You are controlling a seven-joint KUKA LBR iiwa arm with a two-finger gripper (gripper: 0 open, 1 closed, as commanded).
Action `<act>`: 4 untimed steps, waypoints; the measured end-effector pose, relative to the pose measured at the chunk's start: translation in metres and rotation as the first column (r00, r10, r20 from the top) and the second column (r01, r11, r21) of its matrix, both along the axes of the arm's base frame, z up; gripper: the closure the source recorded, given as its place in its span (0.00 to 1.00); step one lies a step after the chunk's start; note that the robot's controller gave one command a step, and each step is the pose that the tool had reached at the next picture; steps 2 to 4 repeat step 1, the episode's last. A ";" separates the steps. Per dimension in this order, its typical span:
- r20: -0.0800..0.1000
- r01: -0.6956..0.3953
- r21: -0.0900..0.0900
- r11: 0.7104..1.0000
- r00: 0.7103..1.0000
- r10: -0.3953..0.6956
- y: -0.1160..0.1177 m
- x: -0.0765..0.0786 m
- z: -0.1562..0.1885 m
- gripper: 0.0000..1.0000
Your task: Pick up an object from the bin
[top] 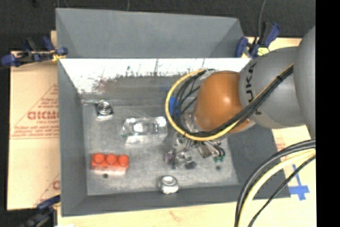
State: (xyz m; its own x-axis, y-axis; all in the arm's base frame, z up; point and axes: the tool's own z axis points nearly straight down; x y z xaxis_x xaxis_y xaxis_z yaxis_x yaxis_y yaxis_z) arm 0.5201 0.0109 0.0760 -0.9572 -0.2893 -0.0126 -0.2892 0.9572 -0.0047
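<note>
My gripper (187, 152) reaches down below the arm's orange cover, low over the bin floor right of the middle. A small dark, purplish thing (172, 157) lies right at its left side; whether they touch is hidden. A clear plastic piece (143, 129) lies just to the gripper's left. A small silver round thing (169, 184) sits in front of the gripper near the bin's front wall.
A red-orange block with three round bumps (110, 161) lies at the front left. Another silver round thing (104, 109) sits at the back left. The arm and its cables cover the bin's right part.
</note>
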 end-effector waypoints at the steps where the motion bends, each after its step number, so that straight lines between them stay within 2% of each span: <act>1: -0.002 -0.028 0.001 1.000 1.000 0.028 0.023 -0.007 0.130 1.00; 4: -0.002 -0.028 0.001 1.000 1.000 0.028 0.023 -0.007 0.130 1.00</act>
